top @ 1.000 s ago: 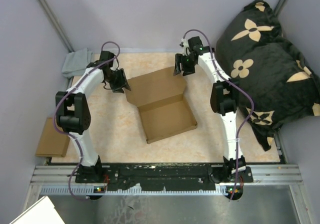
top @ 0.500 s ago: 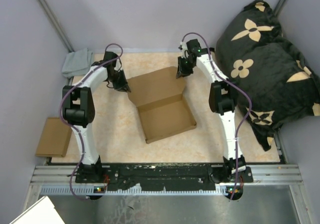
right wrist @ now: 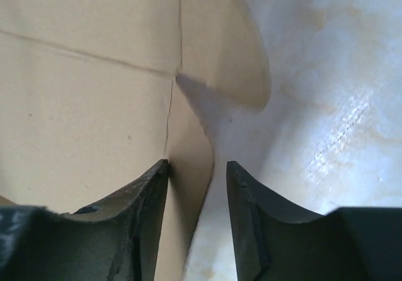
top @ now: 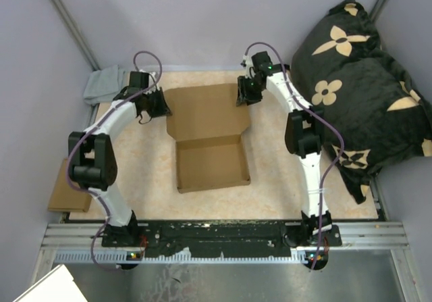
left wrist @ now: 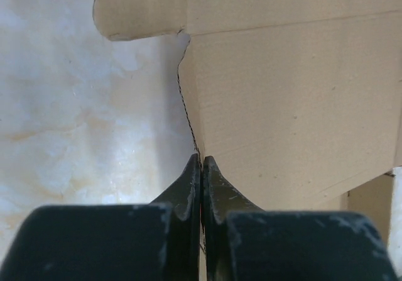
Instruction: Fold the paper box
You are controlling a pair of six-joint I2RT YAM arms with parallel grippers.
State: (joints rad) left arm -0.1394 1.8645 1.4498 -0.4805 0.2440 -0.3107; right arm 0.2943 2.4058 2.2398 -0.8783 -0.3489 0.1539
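The paper box (top: 206, 136) lies open on the table, its tray toward me and its flat lid panel toward the back. My left gripper (top: 162, 104) is at the lid's left edge. In the left wrist view this gripper (left wrist: 201, 158) is shut, with the thin edge of the cardboard (left wrist: 282, 105) running in between its fingers. My right gripper (top: 244, 94) is at the lid's right edge. In the right wrist view it (right wrist: 196, 165) stands open, with the edge of a side flap (right wrist: 188, 136) inside the gap and touching the left finger.
A grey folded cloth (top: 102, 84) lies at the back left corner. A small cardboard scrap (top: 67, 190) hangs off the table's left side. A black flowered pillow (top: 358, 86) fills the right side. Walls close in the back and the left.
The box has swung round square to the table and shifted left. My left gripper has shut on the lid's left edge. My right gripper narrowed, but is still part open.
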